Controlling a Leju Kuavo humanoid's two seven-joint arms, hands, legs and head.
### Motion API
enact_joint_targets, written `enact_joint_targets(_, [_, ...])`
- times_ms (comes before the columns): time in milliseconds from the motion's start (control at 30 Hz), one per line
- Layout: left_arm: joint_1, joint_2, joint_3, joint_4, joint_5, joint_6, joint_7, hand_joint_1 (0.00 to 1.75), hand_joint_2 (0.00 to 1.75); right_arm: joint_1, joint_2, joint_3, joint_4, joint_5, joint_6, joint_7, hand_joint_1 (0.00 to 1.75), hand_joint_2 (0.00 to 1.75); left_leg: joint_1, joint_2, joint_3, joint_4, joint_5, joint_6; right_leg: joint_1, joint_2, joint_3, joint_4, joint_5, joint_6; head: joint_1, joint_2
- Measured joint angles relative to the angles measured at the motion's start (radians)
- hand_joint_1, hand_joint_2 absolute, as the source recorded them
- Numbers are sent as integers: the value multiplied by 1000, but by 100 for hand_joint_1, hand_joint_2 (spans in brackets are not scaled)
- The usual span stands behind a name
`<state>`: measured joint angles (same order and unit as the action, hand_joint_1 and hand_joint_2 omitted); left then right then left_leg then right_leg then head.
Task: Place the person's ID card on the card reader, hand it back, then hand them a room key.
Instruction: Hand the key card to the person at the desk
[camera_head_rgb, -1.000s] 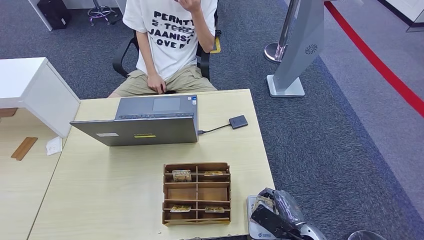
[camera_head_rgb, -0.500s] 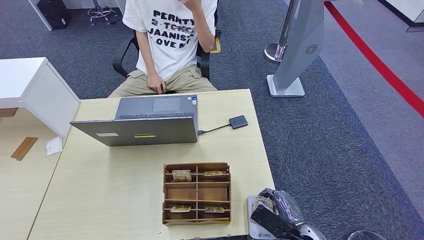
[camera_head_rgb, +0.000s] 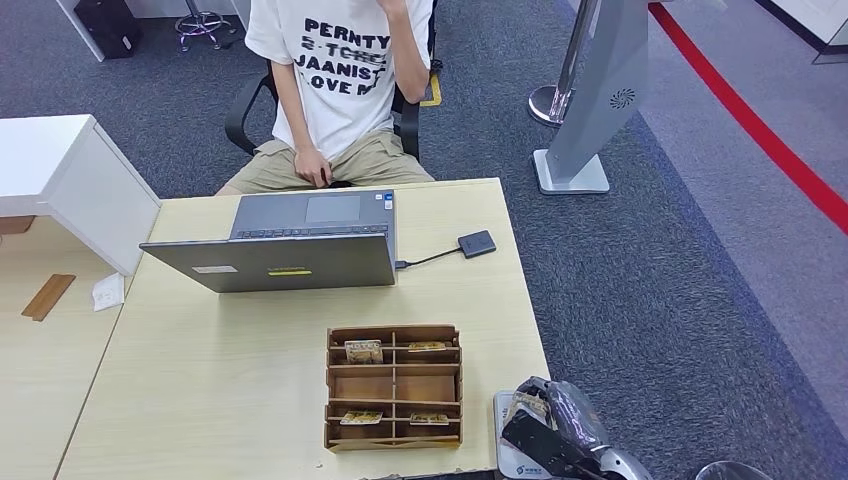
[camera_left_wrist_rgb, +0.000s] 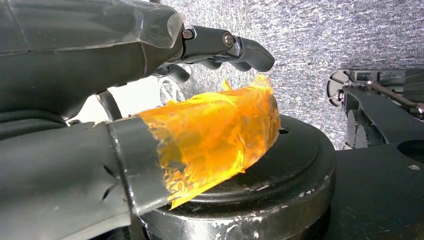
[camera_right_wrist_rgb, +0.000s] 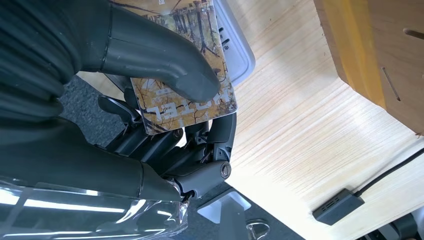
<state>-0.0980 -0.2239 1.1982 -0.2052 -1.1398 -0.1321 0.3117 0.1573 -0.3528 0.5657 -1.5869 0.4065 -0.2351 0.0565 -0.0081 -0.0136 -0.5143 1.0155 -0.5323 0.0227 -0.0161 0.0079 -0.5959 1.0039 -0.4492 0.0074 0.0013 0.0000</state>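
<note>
The right hand (camera_right_wrist_rgb: 165, 105) pinched a printed card (camera_right_wrist_rgb: 187, 70) between thumb and darker fingers, over what looked like the grey card reader (camera_right_wrist_rgb: 239, 52) on the pale wooden worktop (camera_right_wrist_rgb: 300, 125). A wooden box (camera_right_wrist_rgb: 380, 55) stood near the reader.

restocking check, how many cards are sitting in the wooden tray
4: two in the far row of the wooden tray, left and right; two in the near row, left and right. Others may lie hidden behind dividers.

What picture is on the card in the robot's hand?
The card shows brownish-gold trees, with "HOTEL" lettering; it shows best in the right wrist view.
</note>
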Motion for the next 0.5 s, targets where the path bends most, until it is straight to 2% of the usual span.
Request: enact_joint_targets(500, [0,0,0,0,3,3,-6,0,0,5,2,0,0,3,-6,0,175,175,0,0,0,0,0,0,0,0,0,0,0,0,0,0])
